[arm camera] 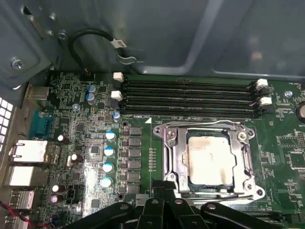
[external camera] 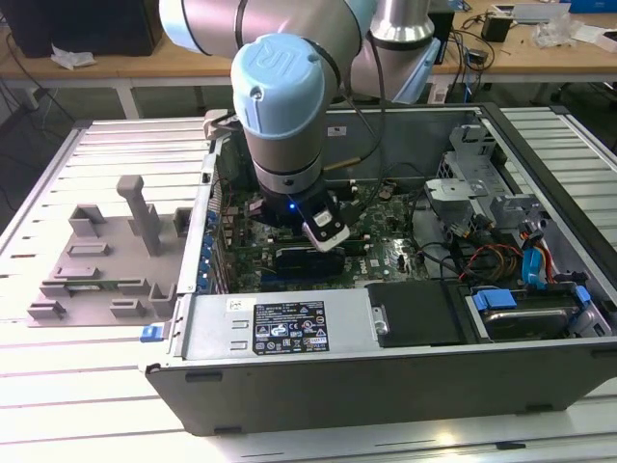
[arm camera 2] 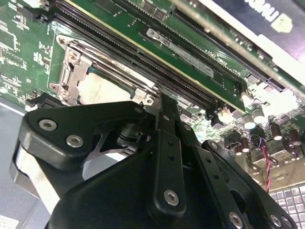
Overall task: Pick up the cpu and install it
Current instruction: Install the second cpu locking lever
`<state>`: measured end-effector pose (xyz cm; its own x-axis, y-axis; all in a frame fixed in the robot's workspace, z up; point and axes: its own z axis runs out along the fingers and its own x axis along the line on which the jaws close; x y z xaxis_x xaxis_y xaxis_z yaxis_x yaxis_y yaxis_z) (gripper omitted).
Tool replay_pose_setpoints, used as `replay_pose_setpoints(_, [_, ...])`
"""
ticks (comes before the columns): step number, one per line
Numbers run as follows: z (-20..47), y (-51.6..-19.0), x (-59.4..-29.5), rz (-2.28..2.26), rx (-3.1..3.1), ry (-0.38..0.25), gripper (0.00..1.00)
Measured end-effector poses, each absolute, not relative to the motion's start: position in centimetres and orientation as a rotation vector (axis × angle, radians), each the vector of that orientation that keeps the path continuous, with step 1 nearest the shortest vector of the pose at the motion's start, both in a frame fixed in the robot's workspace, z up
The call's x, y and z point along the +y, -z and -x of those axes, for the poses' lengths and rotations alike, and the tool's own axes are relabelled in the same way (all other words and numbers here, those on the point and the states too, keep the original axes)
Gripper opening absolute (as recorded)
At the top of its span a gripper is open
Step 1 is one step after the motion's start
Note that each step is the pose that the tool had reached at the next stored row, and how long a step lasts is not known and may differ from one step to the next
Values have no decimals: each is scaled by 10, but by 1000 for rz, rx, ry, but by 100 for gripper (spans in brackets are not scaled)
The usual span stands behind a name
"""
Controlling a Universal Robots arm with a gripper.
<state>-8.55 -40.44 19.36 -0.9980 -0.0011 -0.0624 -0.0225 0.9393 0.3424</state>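
The cpu [arm camera: 209, 160] is a silver-grey square chip lying flat inside the metal-framed socket [arm camera: 167, 157] on the green motherboard [arm camera: 90, 157]. In the second wrist view the cpu [arm camera 2: 102, 88] shows partly behind the socket frame. My gripper [arm camera: 167, 193] hovers just off one edge of the socket, its black fingers drawn together with nothing between them. From the exterior view the gripper [external camera: 323, 231] hangs low inside the open computer case [external camera: 386, 386], over the board.
Memory slots [arm camera: 190, 95] run beside the socket, and one long card [arm camera 2: 190, 52] stands in a slot. A grey plastic tray [external camera: 101, 260] with upright blocks sits outside the case on the exterior view's left. Cables and drive cages [external camera: 511, 251] fill the case's right side.
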Motion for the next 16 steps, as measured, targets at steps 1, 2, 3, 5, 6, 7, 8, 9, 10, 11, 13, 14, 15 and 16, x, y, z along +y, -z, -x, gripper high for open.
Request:
replay_pose_setpoints(1, [86,-193,-404,16,3033,-537,11])
replay_pose_setpoints(2, [86,-193,-404,13,3032,-538,11])
replay_pose_setpoints(3, [86,-193,-404,12,3032,-538,11])
replay_pose_setpoints(5, [86,-193,-404,11,3032,-537,11])
replay_pose_setpoints(6, [86,-194,-404,11,3033,-534,11])
replay_pose_setpoints(7, [86,-195,-404,11,3033,-533,11])
replay_pose_setpoints(8, [86,-196,-404,10,3033,-532,11])
replay_pose_setpoints(9, [86,-199,-404,9,3033,-530,11])
replay_pose_setpoints(10, [86,-202,-404,8,3034,-527,11])
replay_pose_setpoints(11, [86,-206,-404,5,3035,-519,11])
replay_pose_setpoints(13, [85,-213,-404,-1,3038,-500,11])
replay_pose_setpoints(14, [85,-216,-404,-8,3042,-479,11])
replay_pose_setpoints(15, [85,-218,-404,-12,3045,-463,11])
replay_pose_setpoints(16, [84,-219,-404,-18,3050,-437,11])
